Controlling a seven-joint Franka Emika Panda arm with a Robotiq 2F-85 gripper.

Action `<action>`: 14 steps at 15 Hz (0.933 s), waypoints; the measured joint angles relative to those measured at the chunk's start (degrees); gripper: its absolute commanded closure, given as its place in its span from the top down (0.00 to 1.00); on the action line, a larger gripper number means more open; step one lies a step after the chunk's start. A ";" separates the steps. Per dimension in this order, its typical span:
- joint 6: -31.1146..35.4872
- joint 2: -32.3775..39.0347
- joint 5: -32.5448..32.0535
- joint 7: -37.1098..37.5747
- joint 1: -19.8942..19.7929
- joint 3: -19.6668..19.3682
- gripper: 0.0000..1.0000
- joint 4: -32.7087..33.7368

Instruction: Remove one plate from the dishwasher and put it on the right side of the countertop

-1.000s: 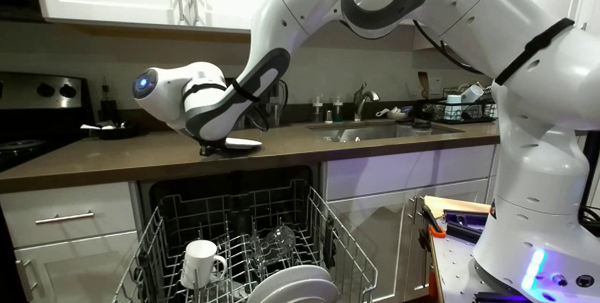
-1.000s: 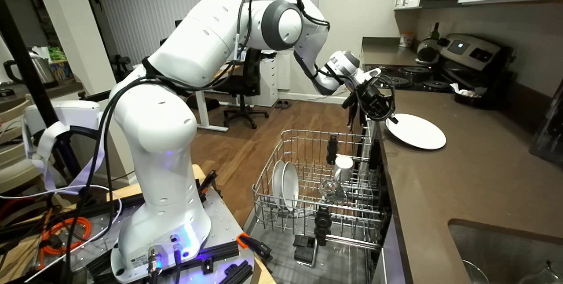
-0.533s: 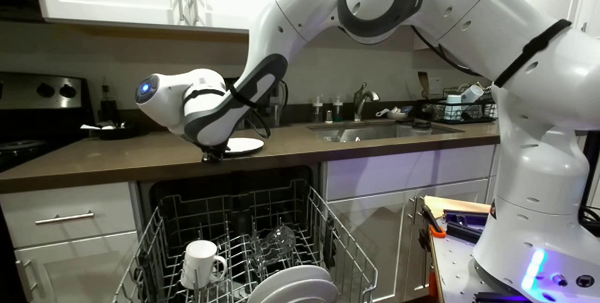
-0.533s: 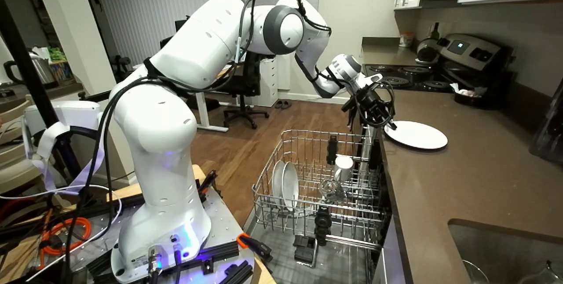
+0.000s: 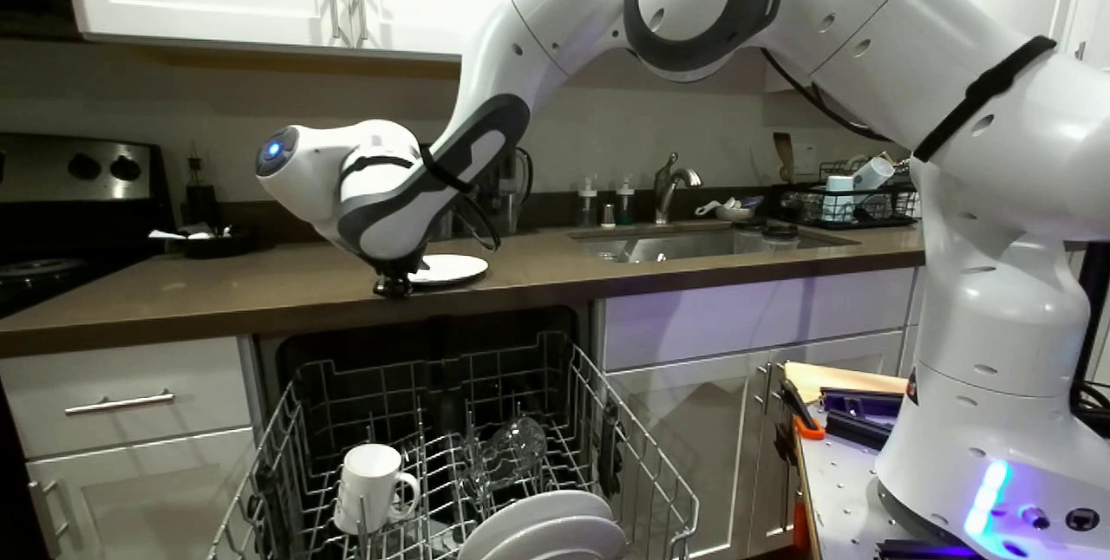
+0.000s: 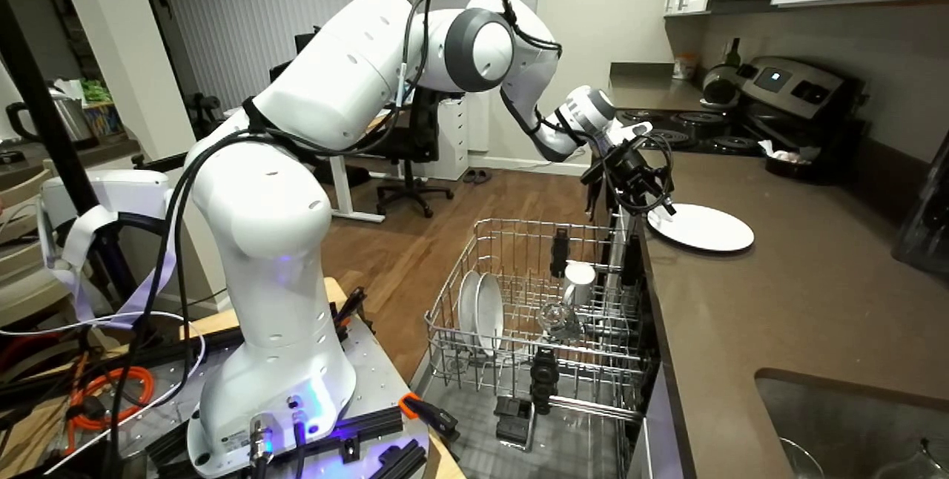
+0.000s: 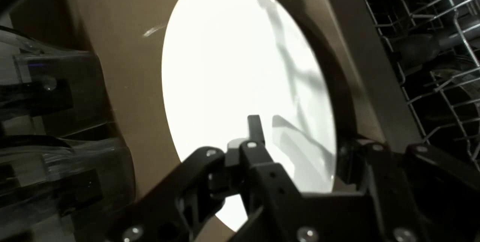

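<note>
The white round plate [image 5: 451,269] lies on the dark brown-grey countertop [image 5: 251,287] near its front edge, above the dishwasher [image 5: 364,336]. It lies nearly flat in both exterior views [image 6: 704,228]. In the wrist view, the plate [image 7: 232,73] fills the middle. My gripper [image 7: 302,141] is open around the plate's edge: one finger stands over the plate, the other is beyond its rim on the dishwasher side. The fingers look apart from the plate. The gripper also shows in an exterior view [image 6: 663,210]. Two other white plates [image 6: 478,312] stand in the rack.
The pulled-out rack holds a white mug [image 5: 371,486] and a clear glass [image 5: 519,447]. The sink [image 5: 685,244] and faucet are farther along the counter. The black stovetop [image 6: 689,127] and a dark bowl [image 6: 793,164] lie beyond the plate. Clear containers [image 7: 67,96] stand behind the plate.
The plate was tilted in my gripper a second ago, its gripped edge raised. It has come down flat onto the countertop. The gripper lowered, then opened and shifted slightly over the plate.
</note>
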 measured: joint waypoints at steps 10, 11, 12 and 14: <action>-0.18 -0.32 0.41 -0.28 0.90 -0.36 0.45 -0.31; -0.21 -0.38 0.41 -0.28 1.15 -0.36 0.48 -0.42; -0.31 -0.45 0.39 -0.28 1.46 -0.43 0.50 -0.50; -0.54 -0.62 0.36 -0.28 2.15 -0.62 0.56 -0.57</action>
